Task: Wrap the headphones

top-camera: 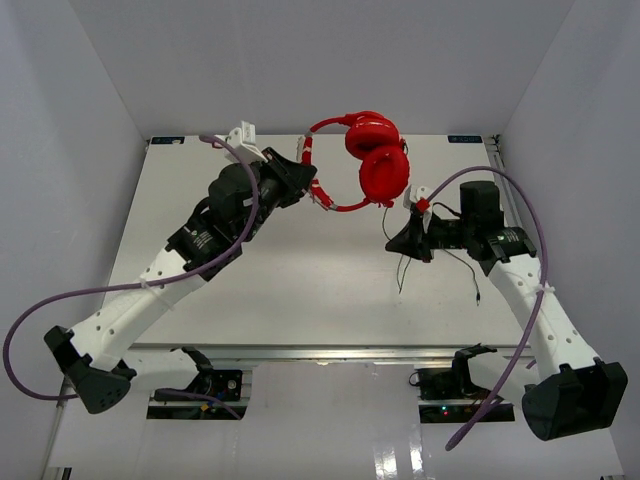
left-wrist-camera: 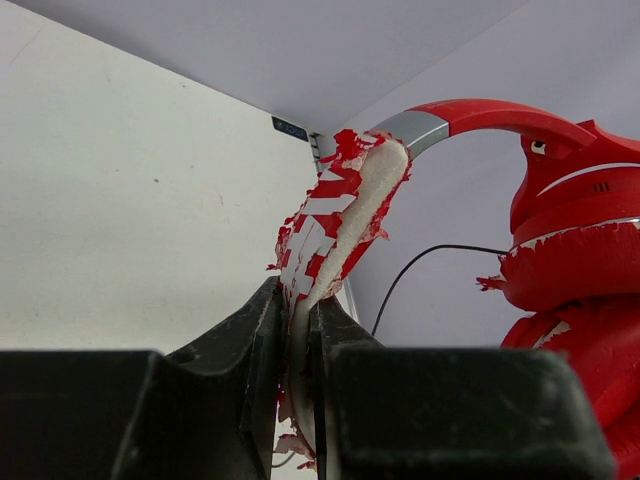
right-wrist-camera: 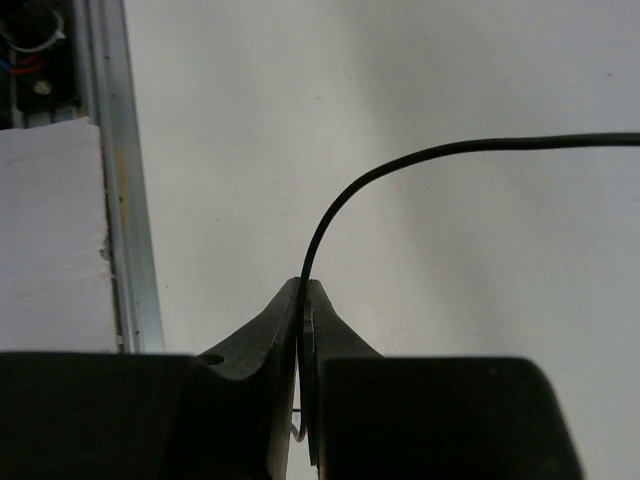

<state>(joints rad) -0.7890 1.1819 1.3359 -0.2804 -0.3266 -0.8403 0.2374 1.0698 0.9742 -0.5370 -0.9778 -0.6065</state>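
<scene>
The headphones hang above the counter's far edge, the peeling headband pinched tight in the left hand. Over the counter's right half, the right hand is clamped on their thin dark cable. A dark label at the counter's far edge is too small to read.

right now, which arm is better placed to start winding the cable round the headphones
Probably the right arm: its jaws are shut on the thin dark cable, free to carry it round. The left arm has its jaws clamped on the headband, anchoring the headphones.
</scene>
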